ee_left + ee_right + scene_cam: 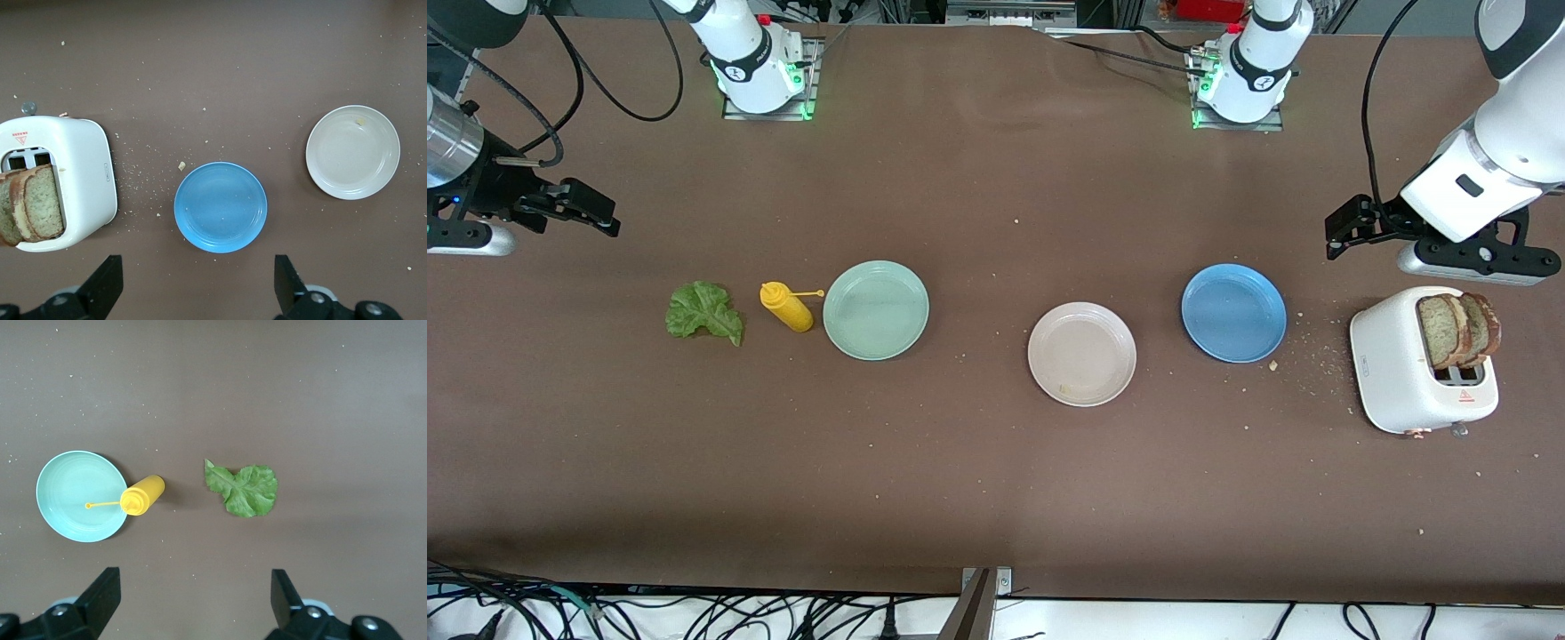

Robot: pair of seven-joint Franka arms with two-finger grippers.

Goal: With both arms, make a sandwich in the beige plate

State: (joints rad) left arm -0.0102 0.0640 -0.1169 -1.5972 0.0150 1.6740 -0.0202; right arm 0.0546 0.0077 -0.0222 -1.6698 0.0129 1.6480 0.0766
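- front view: left gripper (1336, 233), jaws apart and empty, hovers at 11 o'clock from the white toaster (1396, 378); 2 brown grainy bread slices (1458, 329) stand upright in its slot, so this arm is nearer.
- right gripper (605, 216), also spread and empty, hovers at 11 o'clock from the ruffled lettuce leaf (703, 311).
- smooth round beige plate (1081, 354) lies empty mid-table.

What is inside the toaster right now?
Two brown bread slices stand in the slots of the white toaster, their upper halves sticking out. Their lower parts are hidden inside the body.
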